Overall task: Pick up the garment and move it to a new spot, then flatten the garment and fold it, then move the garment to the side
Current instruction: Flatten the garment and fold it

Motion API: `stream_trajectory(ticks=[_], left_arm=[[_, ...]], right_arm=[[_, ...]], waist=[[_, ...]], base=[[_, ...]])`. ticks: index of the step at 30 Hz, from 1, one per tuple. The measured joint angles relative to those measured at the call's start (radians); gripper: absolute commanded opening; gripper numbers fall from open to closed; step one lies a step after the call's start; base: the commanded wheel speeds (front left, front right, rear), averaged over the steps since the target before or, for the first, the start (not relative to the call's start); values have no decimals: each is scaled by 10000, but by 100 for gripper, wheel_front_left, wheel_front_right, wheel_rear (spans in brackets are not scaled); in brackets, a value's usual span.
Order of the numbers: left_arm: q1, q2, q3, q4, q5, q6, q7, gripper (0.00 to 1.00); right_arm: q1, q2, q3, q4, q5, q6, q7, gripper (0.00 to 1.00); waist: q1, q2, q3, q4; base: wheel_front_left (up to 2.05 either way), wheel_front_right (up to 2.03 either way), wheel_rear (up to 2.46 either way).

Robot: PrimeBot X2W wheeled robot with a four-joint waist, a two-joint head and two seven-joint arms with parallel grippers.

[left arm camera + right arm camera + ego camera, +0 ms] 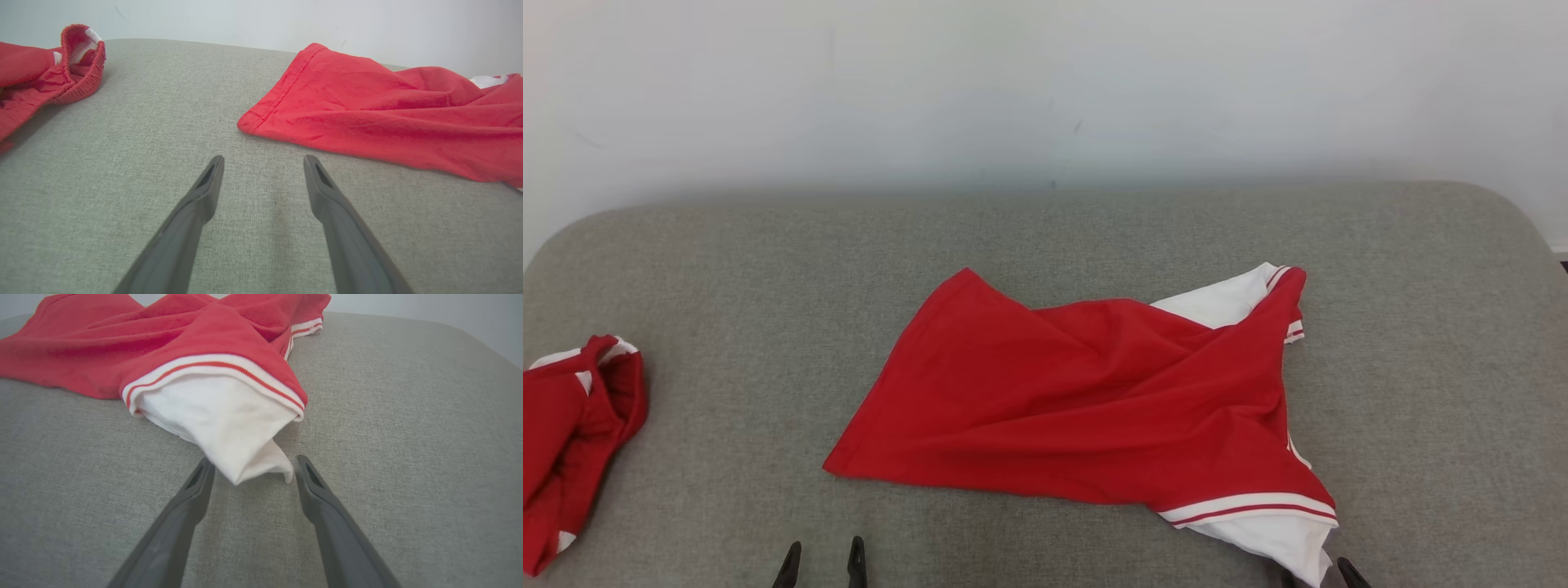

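A red garment point(1086, 392) with white, red-striped sleeves lies rumpled across the middle of the grey surface point(1045, 237). Its hem corner point(249, 124) lies just ahead and right of my left gripper point(263, 161), which is open above bare fabric; that gripper's tips point(823, 554) show at the head view's bottom edge. My right gripper point(253, 463) is open, and the tip of the near white sleeve point(229, 424) lies between its fingertips. In the head view the right gripper point(1319, 572) is partly hidden by that sleeve point(1278, 543).
A second red garment point(572, 433) with white trim is bunched at the surface's left edge, also in the left wrist view point(45, 69). A pale wall point(1045, 82) rises behind the surface. Bare grey fabric lies between the two garments and to the right.
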Motion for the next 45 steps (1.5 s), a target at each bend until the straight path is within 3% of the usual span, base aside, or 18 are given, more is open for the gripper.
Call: stream_trajectory(ticks=[10, 20, 21, 22, 23, 24, 25, 35, 45], left_arm=[[-106, 2, 15, 40, -19, 0, 0, 100], [-149, 0, 71, 15, -19, 12, 0, 100], [-169, 2, 69, 17, -19, 0, 0, 100], [-188, 2, 67, 15, -17, 0, 0, 100], [-201, 2, 61, 13, -15, 0, 0, 100], [-213, 2, 65, 10, -13, -2, 0, 100], [-221, 2, 59, 4, -13, -4, 0, 100], [-427, 2, 104, -36, 111, -56, 0, 100], [-1978, 71, 610, 780, 700, -387, 0, 100]], right_arm=[[-705, 284, -591, 1244, -723, 0, -2, 100], [-1071, 353, -780, 1298, -1001, 0, -2, 99], [-1072, 366, -756, 1308, -1018, 0, -2, 79], [-1072, 376, -731, 1323, -1026, 0, -2, 47], [-1077, 387, -723, 1356, -1026, 0, -2, 47], [-1089, 389, -723, 1409, -1026, 0, -2, 31], [-1092, 387, -706, 1436, -1026, 0, -2, 0], [-1047, 247, -127, 529, -395, 0, -2, 0], [-1340, 54, 138, 119, -199, 0, -2, 0]], waist=[[0, 0, 249, 168], [0, 0, 433, 95], [0, 0, 443, 87], [0, 0, 452, 85], [0, 0, 459, 83], [0, 0, 463, 85], [0, 1, 467, 87], [0, 0, 510, 38], [0, 0, 991, -142]], base=[[0, 0, 0], [0, 0, 0], [0, 0, 0], [0, 0, 0], [0, 0, 0], [0, 0, 0], [0, 0, 0], [0, 0, 0], [0, 0, 0]])
